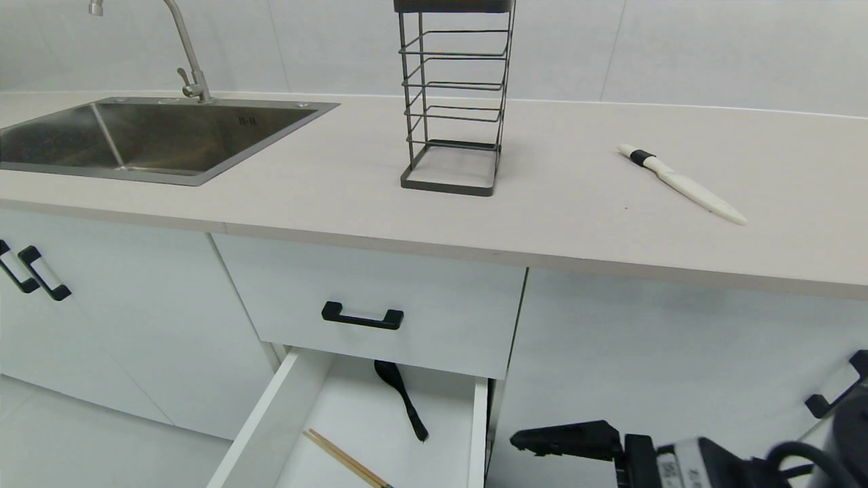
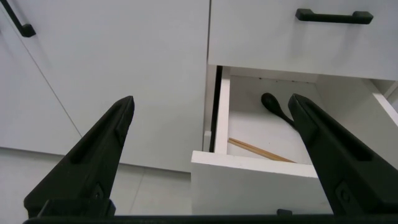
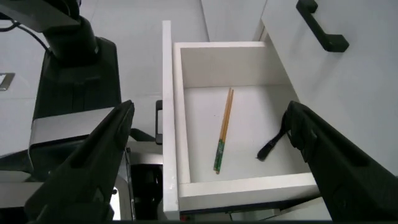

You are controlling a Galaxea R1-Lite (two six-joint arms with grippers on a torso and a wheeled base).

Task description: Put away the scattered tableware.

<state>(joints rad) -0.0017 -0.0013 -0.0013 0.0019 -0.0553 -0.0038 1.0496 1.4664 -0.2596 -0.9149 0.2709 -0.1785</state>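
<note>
The open drawer (image 1: 477, 434) holds a black spoon (image 1: 400, 396) toward its back and wooden chopsticks (image 1: 342, 461) nearer its front. A white knife (image 1: 681, 183) with a black band lies toward the counter's (image 1: 576, 210) right edge, well above both hands. The left hand (image 2: 211, 99) and the right hand (image 3: 210, 107) are spread, low by the drawer.

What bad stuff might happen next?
The knife lies alone on the counter; a poor grab might push it toward the edge. The drawer stands open, so the low right gripper beside it might bump it. Dropping the knife in carelessly might hit the spoon or chopsticks.
</note>
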